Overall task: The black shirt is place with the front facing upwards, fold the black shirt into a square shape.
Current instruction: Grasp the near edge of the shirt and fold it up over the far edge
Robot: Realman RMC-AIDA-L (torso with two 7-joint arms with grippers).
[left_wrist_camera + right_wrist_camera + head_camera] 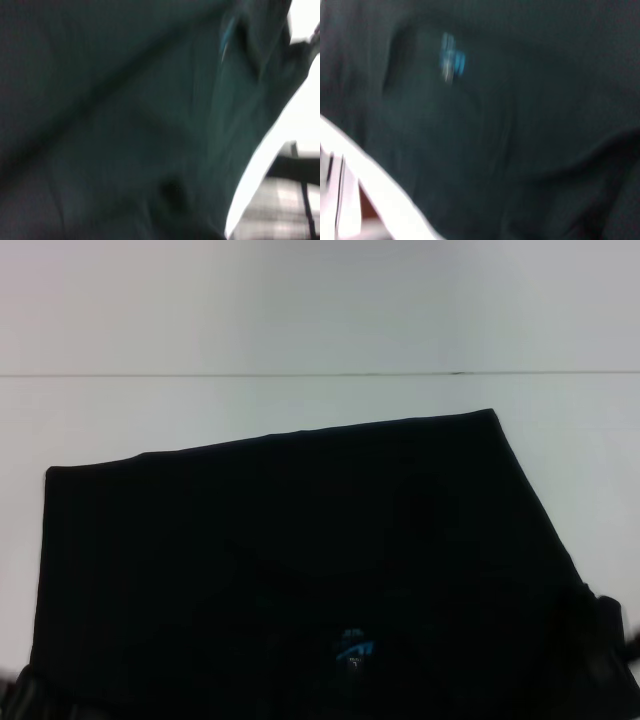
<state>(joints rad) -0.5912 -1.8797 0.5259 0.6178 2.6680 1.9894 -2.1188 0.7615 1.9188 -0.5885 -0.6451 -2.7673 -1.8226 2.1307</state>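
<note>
At the near edge of the desk (300, 320), lowest in the head view: the two hands, each at a near corner of the cloth. Left hand (25, 695), a dark shape at the near left corner; right hand (610, 640), a dark shape at the near right corner. The right is clamped on fabric; whether the left is apart, together or clamped on fabric cannot be told; neither wrist view shows its own arm's fingers.

Item: the black shirt (300, 560). Large, plain black, raised at the near edge and filling most of the near half of the desk. Small blue neck label (355, 648) sits near the front edge, about the middle. No chest lettering is visible. Far edge is one clean straight line, slanting so that its right end lies farther away than its left. Left side edge runs straight; right side edge angles outward toward the right hand. Both wrist views are filled with dark cloth showing soft creases and the blue label.

Step in hand, by judgement: a lengthwise fold, both near corners being handled together; the shape is a broad panel, not yet a square.

Next move calls for: both hands travelling evenly, so the near edge lands parallel to the far one and the slant is not worsened.

Beyond: bare white desk, with a thin dark seam (320, 374) crossing it.
</note>
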